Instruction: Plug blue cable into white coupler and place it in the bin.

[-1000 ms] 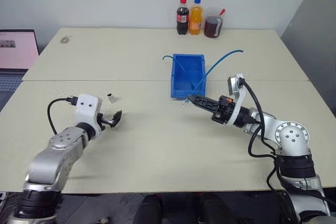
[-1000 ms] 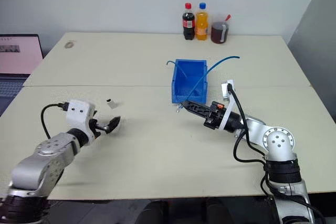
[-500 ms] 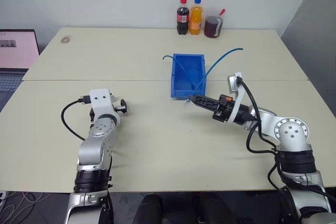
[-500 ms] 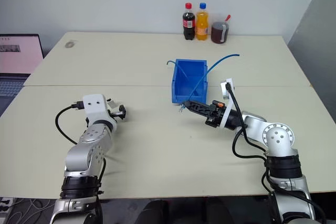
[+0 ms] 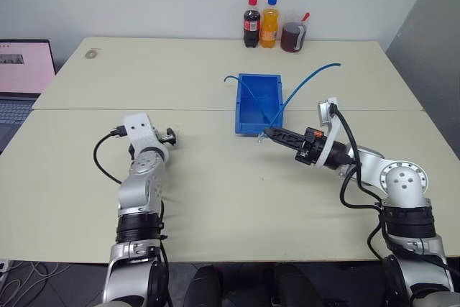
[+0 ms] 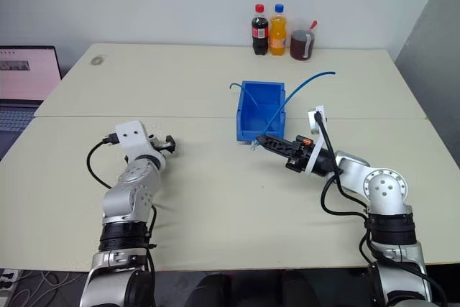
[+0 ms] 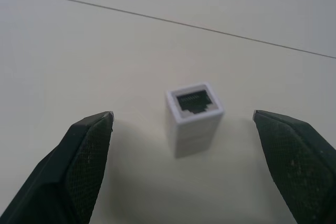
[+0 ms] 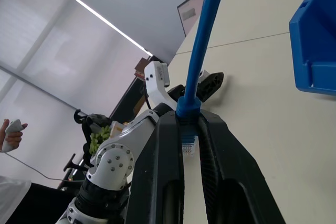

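The blue cable (image 8: 202,61) is pinched by its plug end in your right gripper (image 5: 269,133), near the bin's (image 5: 256,126) front lip. Your left gripper (image 7: 184,129) is spread wide around the white coupler (image 7: 193,116) on the table (image 5: 215,199).

I see bare counter (image 5: 215,199) between my two arms, wide enough to pass. My left claw (image 7: 184,129) straddles the white coupler (image 7: 193,116) with room either side. Ahead of my right claw (image 5: 267,133), the bin (image 5: 256,103) and the arching blue cable (image 5: 305,80) block passage.

Left claw (image 7: 184,129) agape, right claw (image 8: 190,129) clamped
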